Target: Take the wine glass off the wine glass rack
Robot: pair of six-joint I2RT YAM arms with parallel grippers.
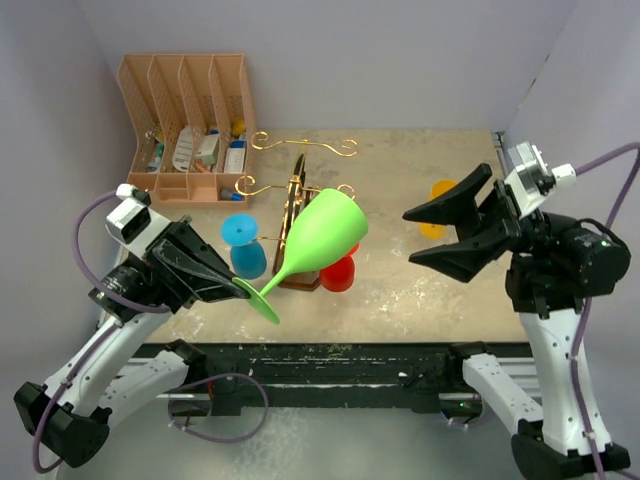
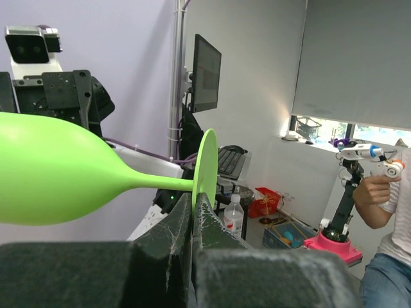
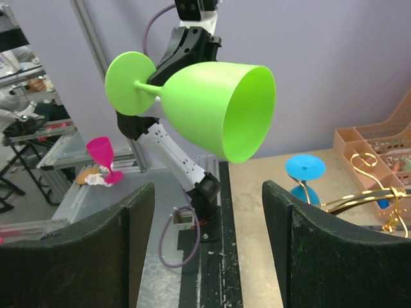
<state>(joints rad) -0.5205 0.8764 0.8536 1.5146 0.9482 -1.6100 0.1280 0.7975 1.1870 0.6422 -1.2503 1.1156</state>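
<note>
The left gripper (image 1: 246,288) is closed right down, its 2 dark fingers (image 2: 209,221) nipping the edge of the flat round foot of the green wine glass (image 1: 325,235); the left wrist view shows the foot disc standing on edge in the narrow slit between them. From there the glass runs out sideways, stem about level and the bowl leaning up and away towards the middle of the table (image 1: 420,290). In the right wrist view it hangs in the air with its open mouth turned towards that camera, clear of the gold curls below. From above, the bowl overlaps the wine glass rack (image 1: 297,190), whose gold wire arms spread out from an upright post on a dark base, so from that angle I cannot tell how high it sits over the wires. A blue glass (image 1: 243,245) hangs upside down from the left side of the rack and a red one (image 1: 340,272) from its right. A peach slotted organiser (image 1: 190,110) fills the far left corner. The right gripper (image 1: 408,237) is spread wide with nothing in it, held over the right side of the table and pointing at the green bowl, with an orange glass (image 1: 438,215) behind it.
</note>
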